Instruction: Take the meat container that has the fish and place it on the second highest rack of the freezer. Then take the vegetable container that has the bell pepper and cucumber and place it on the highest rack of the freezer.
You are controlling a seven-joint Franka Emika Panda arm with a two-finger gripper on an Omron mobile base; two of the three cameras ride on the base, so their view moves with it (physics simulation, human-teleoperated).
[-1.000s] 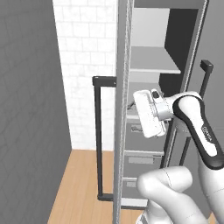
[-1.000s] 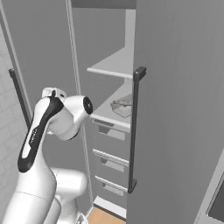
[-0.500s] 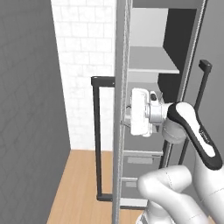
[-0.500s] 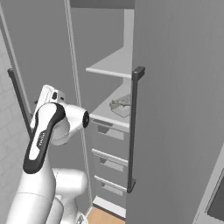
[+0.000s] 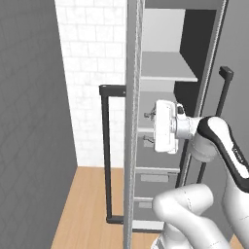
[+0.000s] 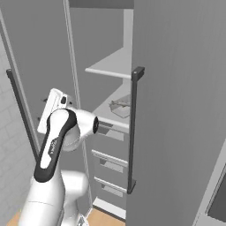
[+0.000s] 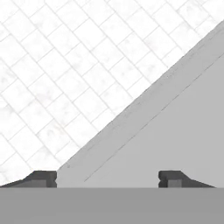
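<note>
**Empty fingers face the wall beside the open freezer**

The gripper (image 7: 107,178) is held in front of the open freezer (image 6: 176,110), turned toward the white tiled wall (image 7: 65,65) to the left of it. From the hand view, the two dark fingers (image 7: 41,178) stand well apart with nothing between them; beyond them lie the tiles and a slanting grey panel (image 7: 175,122). From the left base view, the white hand (image 5: 165,126) sits just behind the grey edge of the left door (image 5: 132,121), level with the second shelf. From the right base view, a tray (image 6: 121,106) rests on that second shelf (image 6: 110,115), well apart from the fingers and behind them; what it holds is too small to tell. The highest rack (image 6: 110,67) sits above it, bare where it can be seen. Drawers (image 6: 108,161) fill the cabinet below the shelves. A black bar handle (image 6: 133,128) runs down the right door, and another handle (image 5: 106,155) down the left door.
</note>
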